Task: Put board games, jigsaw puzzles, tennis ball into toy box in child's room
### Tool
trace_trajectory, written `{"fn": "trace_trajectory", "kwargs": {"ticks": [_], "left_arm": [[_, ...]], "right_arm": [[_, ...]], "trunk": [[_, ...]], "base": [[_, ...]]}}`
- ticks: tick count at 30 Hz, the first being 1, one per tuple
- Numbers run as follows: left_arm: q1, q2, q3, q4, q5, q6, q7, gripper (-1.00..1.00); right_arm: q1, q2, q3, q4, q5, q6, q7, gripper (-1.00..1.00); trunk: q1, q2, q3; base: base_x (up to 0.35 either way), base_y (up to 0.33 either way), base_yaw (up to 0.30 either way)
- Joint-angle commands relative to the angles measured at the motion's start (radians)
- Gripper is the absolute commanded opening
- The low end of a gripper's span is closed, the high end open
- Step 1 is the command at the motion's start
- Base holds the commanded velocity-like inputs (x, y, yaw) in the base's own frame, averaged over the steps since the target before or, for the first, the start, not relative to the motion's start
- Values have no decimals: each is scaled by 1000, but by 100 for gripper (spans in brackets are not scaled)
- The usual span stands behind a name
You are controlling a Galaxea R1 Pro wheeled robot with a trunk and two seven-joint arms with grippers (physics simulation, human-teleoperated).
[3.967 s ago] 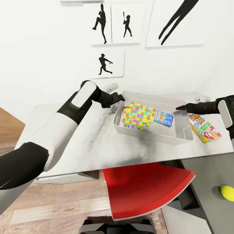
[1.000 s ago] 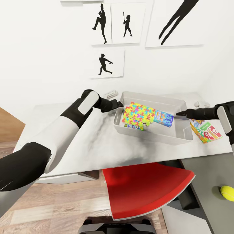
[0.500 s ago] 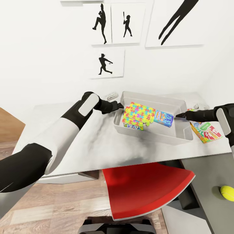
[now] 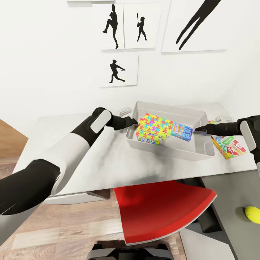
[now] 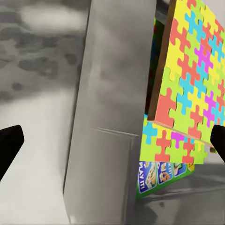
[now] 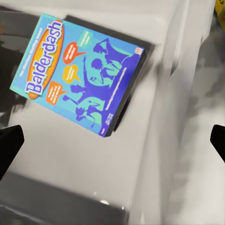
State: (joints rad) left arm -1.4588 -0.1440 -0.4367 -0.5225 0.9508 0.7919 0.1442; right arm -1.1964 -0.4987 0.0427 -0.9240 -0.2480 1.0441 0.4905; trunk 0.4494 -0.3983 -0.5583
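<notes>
The light grey toy box [image 4: 168,148] stands on the table [image 4: 86,159]. Inside it lie two jigsaw puzzles [image 4: 156,126], stacked over a green-edged board game [image 4: 146,139], with a blue board game [image 4: 181,131] beside them. My left gripper [image 4: 132,121] is open, its fingers astride the box's left wall [image 5: 110,117], next to the upper jigsaw puzzle [image 5: 190,75]. My right gripper [image 4: 199,128] is open over the right wall [image 6: 161,140], near the blue board game [image 6: 79,75]. A yellow-orange board game [image 4: 229,145] lies on the table to the right of the box. The tennis ball [image 4: 250,212] rests on the dark wing.
A red chair [image 4: 162,213] is tucked under the table's front edge. Baseball silhouette pictures [image 4: 119,70] hang on the white wall behind. A small white item [image 4: 124,109] lies behind my left gripper. The dark grey wing [image 4: 231,187] runs along the right.
Both grippers have sunk lower at the two ends of the toy box, the left one reaching further forward. The box and the toys have barely shifted.
</notes>
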Motion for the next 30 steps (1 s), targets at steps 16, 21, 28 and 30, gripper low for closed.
{"fn": "trace_trajectory", "kwargs": {"ticks": [16, 21, 28, 30], "left_arm": [[0, -8, -4, 55, -25, -32, -56, 100], [0, -9, -4, 59, -27, -35, -61, 100], [0, -9, -4, 61, -28, -37, -63, 100], [0, -8, -4, 62, -28, -38, -64, -100]], "right_arm": [[0, 0, 3, 0, -1, 3, 2, 100], [0, 0, 3, -1, -1, 3, 2, 100], [0, 0, 3, -1, -1, 3, 2, -100], [0, 1, 3, -1, 2, 3, 2, -100]], "trunk": [[1, -2, -2], [1, -2, -2], [1, -2, -2], [1, -2, -2]], "base": [[0, 0, 0], [0, 0, 0], [0, 0, 0], [0, 0, 0]]}}
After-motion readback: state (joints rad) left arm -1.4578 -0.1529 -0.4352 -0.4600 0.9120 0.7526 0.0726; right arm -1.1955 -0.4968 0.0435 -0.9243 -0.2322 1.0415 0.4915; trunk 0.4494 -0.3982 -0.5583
